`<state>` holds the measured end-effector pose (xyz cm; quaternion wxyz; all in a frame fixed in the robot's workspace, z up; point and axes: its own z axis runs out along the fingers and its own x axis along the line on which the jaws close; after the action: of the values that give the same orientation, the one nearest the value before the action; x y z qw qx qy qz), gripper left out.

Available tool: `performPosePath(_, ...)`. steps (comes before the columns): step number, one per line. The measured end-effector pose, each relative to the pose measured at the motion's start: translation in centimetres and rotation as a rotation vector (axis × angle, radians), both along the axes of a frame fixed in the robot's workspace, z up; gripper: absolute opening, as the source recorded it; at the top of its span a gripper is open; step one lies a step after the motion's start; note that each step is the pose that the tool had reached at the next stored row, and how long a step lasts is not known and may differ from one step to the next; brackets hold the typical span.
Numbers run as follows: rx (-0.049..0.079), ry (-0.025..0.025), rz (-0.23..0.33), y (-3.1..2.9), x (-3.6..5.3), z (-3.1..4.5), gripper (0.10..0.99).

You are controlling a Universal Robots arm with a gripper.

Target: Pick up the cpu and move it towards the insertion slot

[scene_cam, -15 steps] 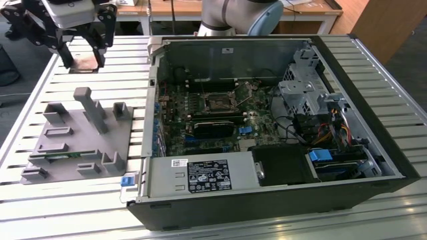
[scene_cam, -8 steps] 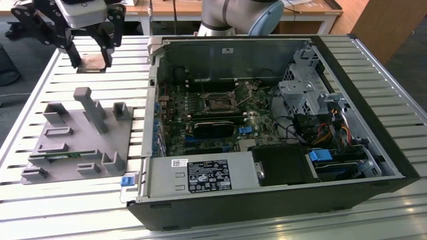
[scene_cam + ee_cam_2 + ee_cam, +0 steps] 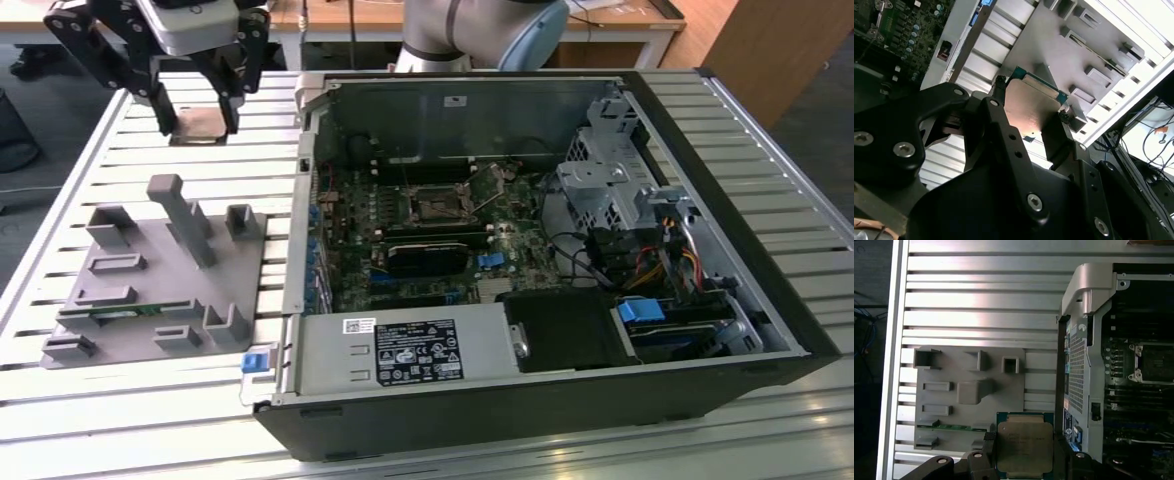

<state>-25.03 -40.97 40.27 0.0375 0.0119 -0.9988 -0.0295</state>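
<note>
cpu [image 3: 1025,447] carried in the gripper [image 3: 1025,450], hung above the slatted table [image 3: 160,420], outside the open computer case [image 3: 747,300], near the far end of the grey fixture [image 3: 147,270].

Step in hand, by my read: transfer toward the insertion slot [image 3: 435,205]. Judged needed for doing it well, big to small:
- table: nothing in the way on the slats, so no reason to rush.
- case: enough height kept to pass over the side wall, with care around the cables and drive cage inside.
- fixture: posts stood below the load, so no dip while over it.
- slot: sat mid-board, dark centre inside a shiny bracket, well apart from the chip; approached from straight above, judged safest.
- chip: kept flat and square to the socket, no tilt. Thin edges and a small grip area, so probably prone to slipping if jolted.

Gripper: closed partway onto the chip, one fingertip [image 3: 990,440] on each of two opposite edges, metal face clear between them in both wrist views. Looked level in the first wrist view.

Green memory stick [image 3: 954,427] lay in its fixture recess, untouched.
</note>
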Motion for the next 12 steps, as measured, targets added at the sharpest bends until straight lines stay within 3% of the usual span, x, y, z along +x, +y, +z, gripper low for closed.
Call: performPosePath(12, 0.0, 0.009, 0.0, 0.0, 2.25, 0.03, 0.541)
